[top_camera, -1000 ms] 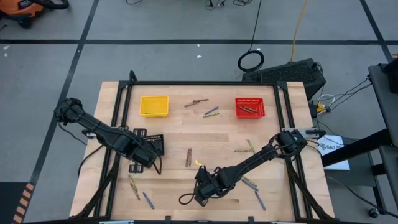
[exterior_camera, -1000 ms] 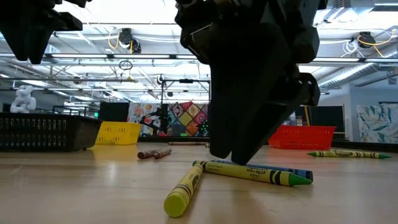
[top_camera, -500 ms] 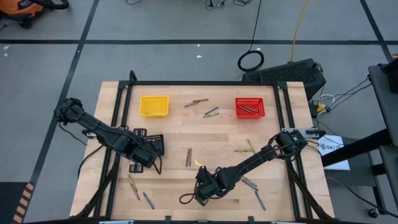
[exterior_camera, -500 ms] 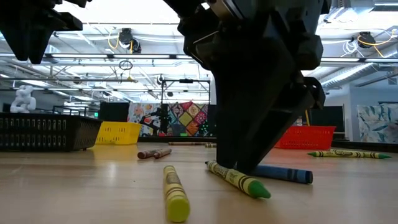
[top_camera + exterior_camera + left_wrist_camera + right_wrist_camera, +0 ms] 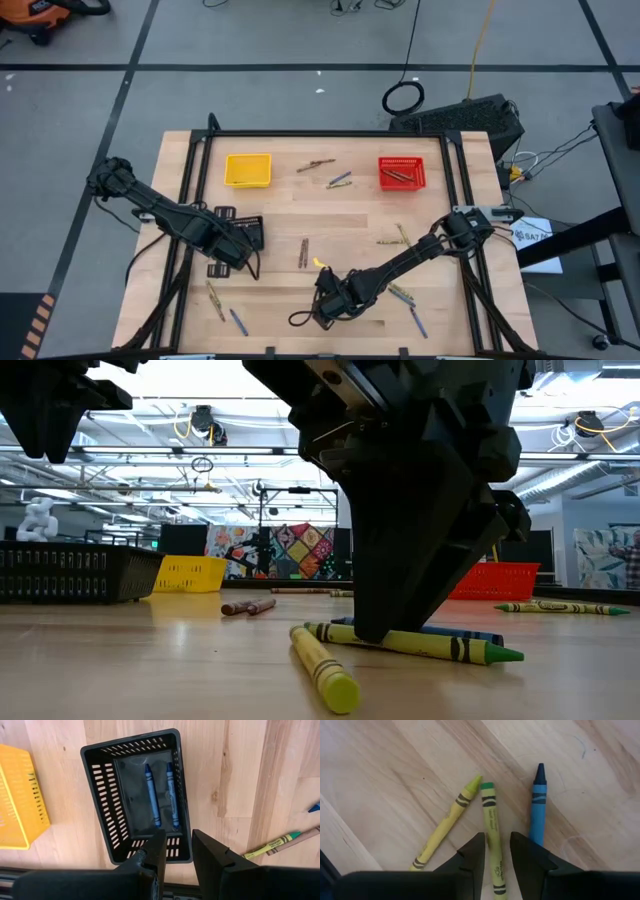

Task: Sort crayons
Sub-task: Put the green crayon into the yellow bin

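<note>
Pick step: right gripper [image 5: 493,851] narrowed astride green paper-wrapped crayon [image 5: 491,817]; not yet lifted.

High: it's at wooden table [image 5: 280,215] front edge, ctr. Low: crayon flat on table. R wrist: yellow crayon [image 5: 447,822], blue crayon [image 5: 537,805] flank green one. L wrist: left gripper [image 5: 175,851], narrow gap, empty, over black mesh basket [image 5: 100,795] w/ two blue crayons [image 5: 161,794]. Next: pinch, lift clear of neighbours.

Baskets: three, one yellow basket [image 5: 248,169], one red basket [image 5: 402,173], one black basket [image 5: 140,795]. Black basket holds two blue crayons [image 5: 161,795]. Under the right wrist camera: three crayons, one yellow crayon [image 5: 447,822], one green crayon [image 5: 492,830], one blue crayon [image 5: 537,807].
</note>
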